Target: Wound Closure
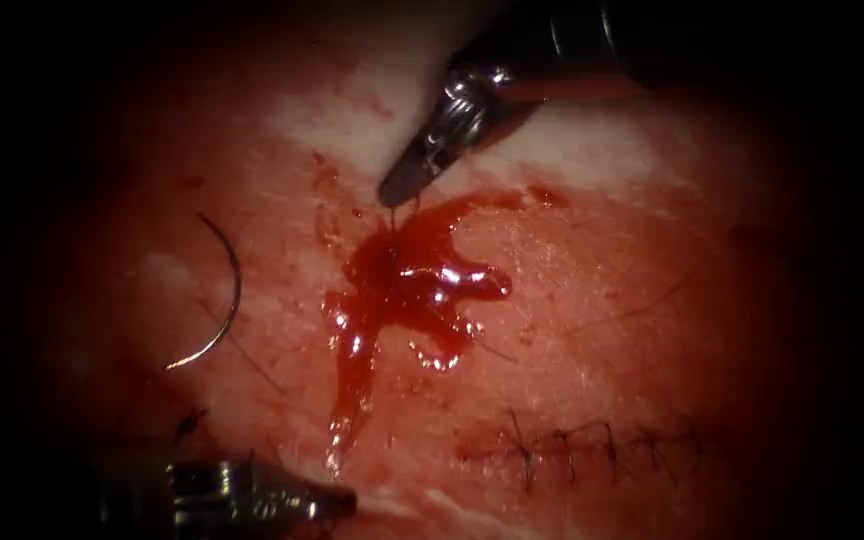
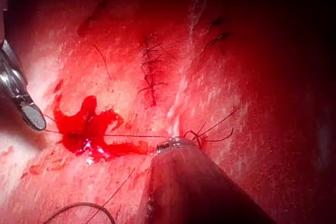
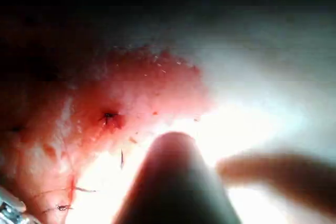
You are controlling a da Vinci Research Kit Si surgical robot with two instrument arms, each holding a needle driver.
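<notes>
The curved needle [image 1: 224,300] lies free on the tissue [image 1: 652,250], left of a pool of red fluid [image 1: 412,280]; neither tool holds it. My right tool [image 1: 395,197] reaches down from the upper right with its jaws shut on the thread just above the pool. My left tool [image 1: 345,500] lies low at the front left, jaws shut. A taut thread [image 2: 126,136] runs across the red fluid [image 2: 86,135] from my left tool's tip [image 2: 164,145] to the right tool [image 2: 34,120]. Part of the needle [image 2: 79,205] also shows here.
A stitched cut [image 1: 592,450] with dark cross stitches lies right of my left tool, seen again as a stitched line [image 2: 152,72]. Loose dark thread ends [image 2: 210,132] curl beside the left tool's tip. A small stitch knot [image 3: 108,116] marks the tissue.
</notes>
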